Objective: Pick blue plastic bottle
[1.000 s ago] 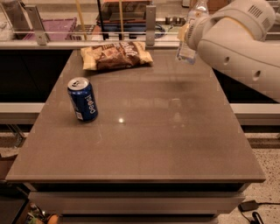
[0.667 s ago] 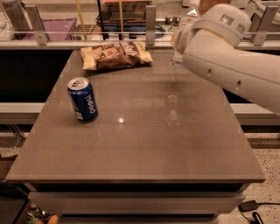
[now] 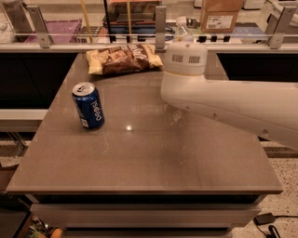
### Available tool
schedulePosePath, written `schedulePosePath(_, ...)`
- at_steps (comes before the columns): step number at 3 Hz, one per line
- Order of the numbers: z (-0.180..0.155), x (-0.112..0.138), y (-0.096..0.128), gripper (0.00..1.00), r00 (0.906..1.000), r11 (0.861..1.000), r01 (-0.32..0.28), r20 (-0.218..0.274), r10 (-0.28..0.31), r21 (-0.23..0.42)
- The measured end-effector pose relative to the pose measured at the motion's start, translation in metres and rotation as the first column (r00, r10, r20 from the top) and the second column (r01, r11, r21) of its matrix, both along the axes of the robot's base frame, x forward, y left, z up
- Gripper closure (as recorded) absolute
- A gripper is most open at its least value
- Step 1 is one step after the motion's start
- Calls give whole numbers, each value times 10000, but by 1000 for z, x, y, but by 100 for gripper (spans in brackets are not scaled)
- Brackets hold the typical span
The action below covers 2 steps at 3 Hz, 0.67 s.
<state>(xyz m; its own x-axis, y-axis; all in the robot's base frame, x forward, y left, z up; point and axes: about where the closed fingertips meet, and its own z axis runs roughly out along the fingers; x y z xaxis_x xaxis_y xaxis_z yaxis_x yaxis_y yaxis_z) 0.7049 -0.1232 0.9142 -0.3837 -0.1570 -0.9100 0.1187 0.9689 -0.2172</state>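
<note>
Bottle (image 3: pixel 183 30) plastic is seen to be clear and whitish rather than strongly blue, with a pale cap on top. Only the cap and the upper body are shown; the lower part is hidden behind the white arm (image 3: pixel 233 104). The bottle is found at the far edge of the desk (image 3: pixel 139 158), just right of the snack bag (image 3: pixel 125 58) and well apart from the can (image 3: pixel 88 106). Whether it is resting on the desk or raised off it cannot be told.

The end effector (image 3: pixel 183 42) is placed at the far tip of the arm, right by the bottle, and is largely covered by the rounded wrist housing. It is holding the bottle.

One bottle is counted, one can and one snack bag. The can is blue with a silver top and is stood upright near the left side of the desk. The snack bag is laid flat at the far edge. One cardboard box (image 3: pixel 221 14) is seen beyond the desk.
</note>
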Motion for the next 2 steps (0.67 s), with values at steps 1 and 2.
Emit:
schedulePosePath(1,14,8,-13,100,9965,9866,490,747,-377,-1555)
schedulePosePath(2,29,11,-35,100,9891,9744,977,1285,-725,-2023)
